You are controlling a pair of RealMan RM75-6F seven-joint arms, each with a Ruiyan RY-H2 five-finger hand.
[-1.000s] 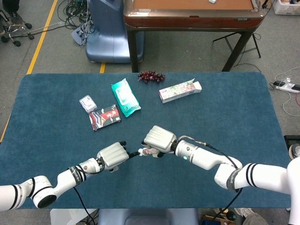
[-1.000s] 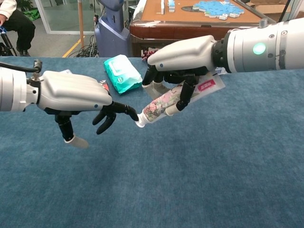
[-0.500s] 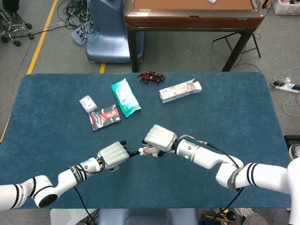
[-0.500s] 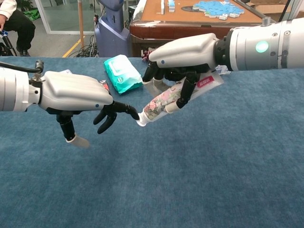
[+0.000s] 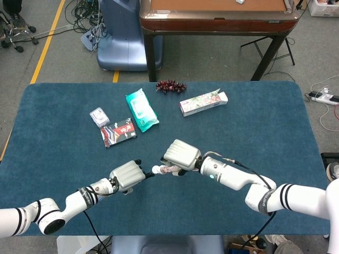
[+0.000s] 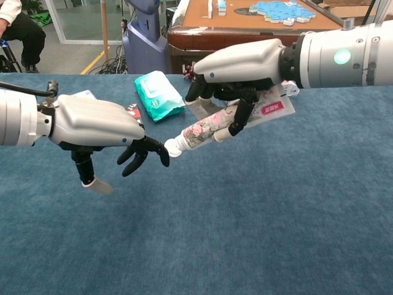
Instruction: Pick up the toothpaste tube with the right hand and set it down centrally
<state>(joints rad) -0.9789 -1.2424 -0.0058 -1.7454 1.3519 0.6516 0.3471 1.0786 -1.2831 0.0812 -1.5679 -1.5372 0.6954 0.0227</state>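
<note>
- The floral-printed toothpaste tube with a white cap (image 6: 212,128) is held above the table near its front middle, cap end tilted down and toward the left hand.
- The right hand (image 6: 236,74) — smooth white shell, black fingers — grasps the tube from above, fingers curled around its soft, flattened body.
- The left hand (image 6: 98,126) holds nothing; its dark fingers are spread and bent downward, the tips just beside the tube's cap — whether they touch it cannot be told.
- The blue, carpet-like cloth-covered table (image 5: 254,121) carries a teal pack of wet wipes (image 5: 141,109), a long floral carton (image 5: 203,102), a red-and-black packet (image 5: 118,132), a small clear-wrapped pack (image 5: 99,116) and a dark red berry cluster (image 5: 170,85).
- Beyond it, on a grey floor, stands a brown wooden table (image 5: 217,16) with black legs, next to a blue machine base (image 5: 121,37).
</note>
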